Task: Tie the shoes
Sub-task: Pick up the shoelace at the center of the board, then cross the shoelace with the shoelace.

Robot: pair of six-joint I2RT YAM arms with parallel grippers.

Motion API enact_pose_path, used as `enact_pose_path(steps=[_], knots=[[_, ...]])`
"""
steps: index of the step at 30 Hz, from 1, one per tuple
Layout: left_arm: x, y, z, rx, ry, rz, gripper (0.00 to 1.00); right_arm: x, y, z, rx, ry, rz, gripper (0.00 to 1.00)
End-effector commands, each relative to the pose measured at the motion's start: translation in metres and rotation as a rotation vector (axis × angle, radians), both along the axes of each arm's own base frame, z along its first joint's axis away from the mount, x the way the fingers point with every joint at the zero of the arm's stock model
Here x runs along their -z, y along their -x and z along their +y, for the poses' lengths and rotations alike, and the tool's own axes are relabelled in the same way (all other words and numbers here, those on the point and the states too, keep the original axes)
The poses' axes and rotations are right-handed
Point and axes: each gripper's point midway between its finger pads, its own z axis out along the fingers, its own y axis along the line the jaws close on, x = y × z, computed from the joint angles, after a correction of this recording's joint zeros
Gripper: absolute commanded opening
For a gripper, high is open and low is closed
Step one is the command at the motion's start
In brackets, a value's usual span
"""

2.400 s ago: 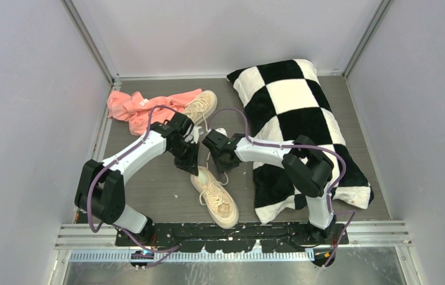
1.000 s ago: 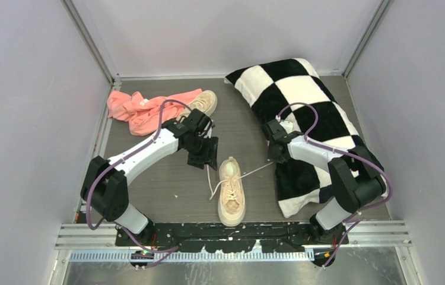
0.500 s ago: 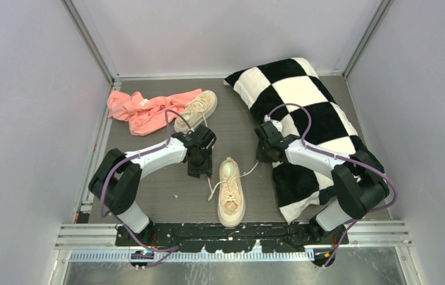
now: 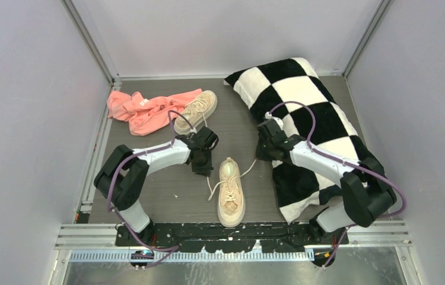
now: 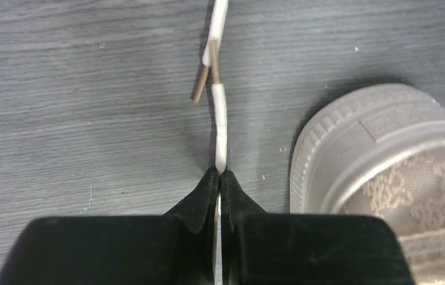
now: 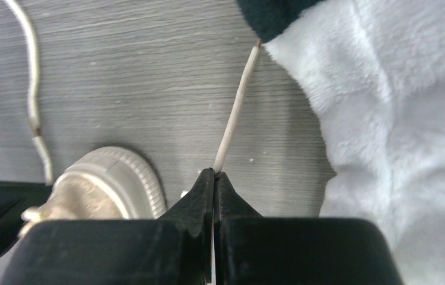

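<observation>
Left tool [image 5: 219,173], right tool [image 6: 213,173]: each clamped on cream lace [image 5: 222,127] | beige sneaker [image 4: 231,193] untied

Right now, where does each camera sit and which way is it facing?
Top: fixed above and behind the robot, looking down on the table; both arms show, left claw and right claw flanking the near shoe.
Left wrist: on the left arm, looking down past its shut claw, which pinches the left lace.
Right wrist: on the right arm, looking down past its shut claw, which pinches the right lace beside the pillow.
Shared: both wrist views catch that shoe's heel.
</observation>
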Motion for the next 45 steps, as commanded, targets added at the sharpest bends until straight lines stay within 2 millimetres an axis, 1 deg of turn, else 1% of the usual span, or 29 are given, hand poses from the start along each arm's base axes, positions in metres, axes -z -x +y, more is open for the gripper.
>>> enact_pose_path(steps=[1, 4, 6, 8, 10, 11, 14, 16, 19, 20, 24, 28, 29, 31, 34, 36, 38, 40, 41, 42, 43, 44, 45], knots=[[-0.034, 0.002, -0.013, 0.108, 0.119, -0.091, 0.00, -0.059, -0.004, 0.025, -0.122, -0.143, -0.139, 0.00], [-0.066, 0.002, -0.005, 0.116, 0.135, -0.167, 0.00, -0.098, 0.007, 0.056, -0.283, -0.278, -0.176, 0.01], [-0.086, 0.002, 0.001, 0.114, 0.144, -0.204, 0.01, -0.118, 0.016, 0.075, -0.375, -0.339, -0.180, 0.01], [-0.104, -0.001, 0.008, 0.117, 0.143, -0.264, 0.00, -0.132, 0.026, 0.093, -0.453, -0.378, -0.178, 0.01], [-0.117, 0.000, 0.008, 0.142, 0.167, -0.306, 0.00, -0.144, 0.038, 0.112, -0.535, -0.420, -0.170, 0.01], [-0.123, 0.001, 0.005, 0.170, 0.190, -0.323, 0.00, -0.150, 0.044, 0.123, -0.577, -0.449, -0.154, 0.01], [-0.143, 0.005, 0.002, 0.218, 0.248, -0.392, 0.00, -0.163, 0.060, 0.149, -0.654, -0.520, -0.086, 0.01], [-0.157, 0.005, 0.007, 0.227, 0.260, -0.461, 0.01, -0.167, 0.062, 0.159, -0.661, -0.544, -0.065, 0.01], [-0.175, 0.006, 0.021, 0.266, 0.232, -0.580, 0.00, -0.172, 0.061, 0.168, -0.658, -0.596, -0.053, 0.01], [-0.181, 0.008, 0.023, 0.299, 0.235, -0.622, 0.00, -0.172, 0.060, 0.172, -0.654, -0.617, -0.052, 0.01], [-0.199, 0.028, 0.023, 0.450, 0.303, -0.749, 0.01, -0.159, 0.057, 0.180, -0.637, -0.618, -0.019, 0.01], [-0.221, 0.037, 0.040, 0.425, 0.308, -0.872, 0.00, -0.148, 0.047, 0.180, -0.599, -0.580, -0.016, 0.01], [-0.226, 0.040, 0.041, 0.425, 0.327, -0.889, 0.00, -0.143, 0.047, 0.182, -0.600, -0.576, 0.004, 0.01], [-0.235, 0.045, 0.036, 0.443, 0.377, -0.913, 0.00, -0.133, 0.050, 0.187, -0.620, -0.578, 0.053, 0.01], [-0.238, 0.047, 0.025, 0.461, 0.432, -0.906, 0.00, -0.118, 0.066, 0.196, -0.674, -0.576, 0.135, 0.01], [-0.240, 0.047, 0.014, 0.476, 0.485, -0.903, 0.01, -0.108, 0.077, 0.199, -0.696, -0.558, 0.175, 0.01], [-0.243, 0.047, 0.006, 0.492, 0.526, -0.905, 0.01, -0.098, 0.083, 0.201, -0.681, -0.552, 0.224, 0.00], [-0.248, 0.044, 0.002, 0.490, 0.545, -0.923, 0.01, -0.091, 0.090, 0.202, -0.673, -0.562, 0.265, 0.00], [-0.251, 0.042, 0.001, 0.484, 0.551, -0.937, 0.01, -0.089, 0.092, 0.200, -0.667, -0.556, 0.278, 0.08], [-0.254, 0.040, 0.001, 0.478, 0.555, -0.950, 0.00, -0.089, 0.089, 0.196, -0.649, -0.533, 0.269, 0.24], [-0.256, 0.038, 0.000, 0.469, 0.559, -0.960, 0.01, -0.086, 0.080, 0.187, -0.600, -0.478, 0.238, 0.37], [-0.258, 0.036, -0.001, 0.464, 0.560, -0.968, 0.00, -0.087, 0.070, 0.177, -0.549, -0.436, 0.214, 0.48], [-0.258, 0.033, -0.002, 0.461, 0.558, -0.966, 0.00, -0.091, 0.058, 0.167, -0.494, -0.416, 0.187, 0.53]])
